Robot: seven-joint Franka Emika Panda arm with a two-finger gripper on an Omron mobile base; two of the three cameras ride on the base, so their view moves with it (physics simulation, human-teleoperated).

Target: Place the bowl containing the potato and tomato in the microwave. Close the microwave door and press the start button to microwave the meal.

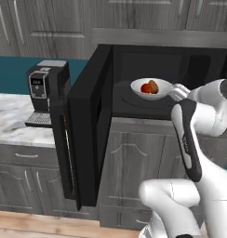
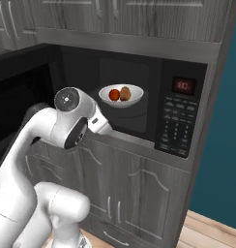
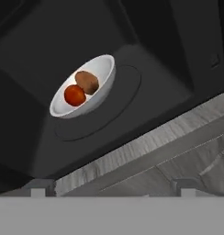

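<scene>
White bowl (image 1: 151,88) sat inside the microwave (image 1: 180,60) cavity, upper centre-right of the left base view, resting on the round turntable plate (image 3: 125,94). Tomato (image 1: 146,88) and potato (image 1: 153,85) were in the bowl, touching each other, tomato on the left side in both base views. In the hand view the bowl was upper-left of centre, tilted with the camera roll, potato above-right of tomato.

Gripper (image 3: 111,192) was released: finger tips stood wide apart at the bottom edge of the hand view, nothing between them, clear of the bowl and outside the cavity, over the grey cabinet front (image 3: 178,156). Wrist sat at the cavity's lower right edge in the left base view, just beside the bowl.

Microwave door (image 1: 87,130) was swung fully open, centre-left of the left base view, edge-on to the camera. Control panel (image 2: 179,121) with red display (image 2: 183,85) sat right of the cavity in the right base view. Coffee machine (image 1: 46,90) stood on the marble counter (image 1: 13,118), left of the door.

Progress judgement: bowl placement looked done. Left: close door, press start. Door closing probably needs the arm to go around to the left, behind the panel.
</scene>
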